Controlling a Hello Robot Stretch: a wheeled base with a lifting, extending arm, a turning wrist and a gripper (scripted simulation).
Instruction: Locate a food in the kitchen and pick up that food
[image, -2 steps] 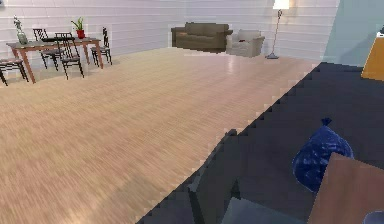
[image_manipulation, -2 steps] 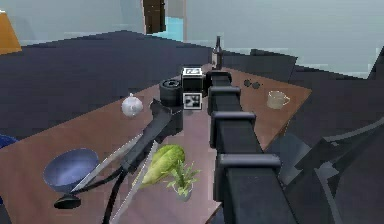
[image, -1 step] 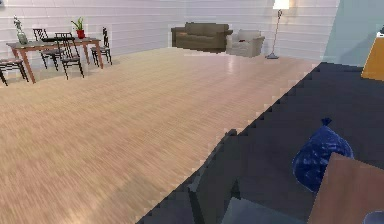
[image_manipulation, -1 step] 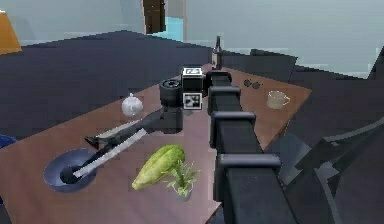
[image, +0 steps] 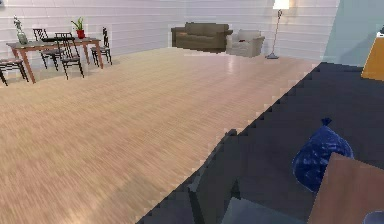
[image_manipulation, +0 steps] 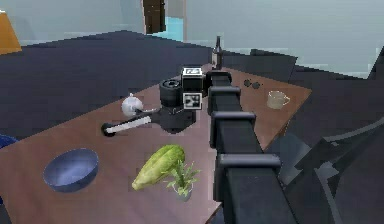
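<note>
A green leafy vegetable (image_manipulation: 160, 167) lies on the wooden table (image_manipulation: 40, 150), near its front edge. My arm reaches out over the table just right of it. The gripper (image_manipulation: 122, 118) stands farther out, beyond the vegetable, its dark body beside two white marker squares. A thin pale finger (image_manipulation: 128, 125) with a dark tip points toward the arm side view's left, low over the tabletop. A small round grey-white thing (image_manipulation: 131, 103) sits right behind the fingers. I cannot tell whether the gripper holds anything.
A blue bowl (image_manipulation: 71, 168) sits left of the vegetable. Farther out stand a dark bottle (image_manipulation: 218, 47) and a cup (image_manipulation: 277, 98). Dark chairs (image_manipulation: 340, 160) flank the table. Ahead are a blue sack (image: 322, 155), dark carpet, open wood floor, a dining set (image: 55, 48) and a sofa (image: 201, 36).
</note>
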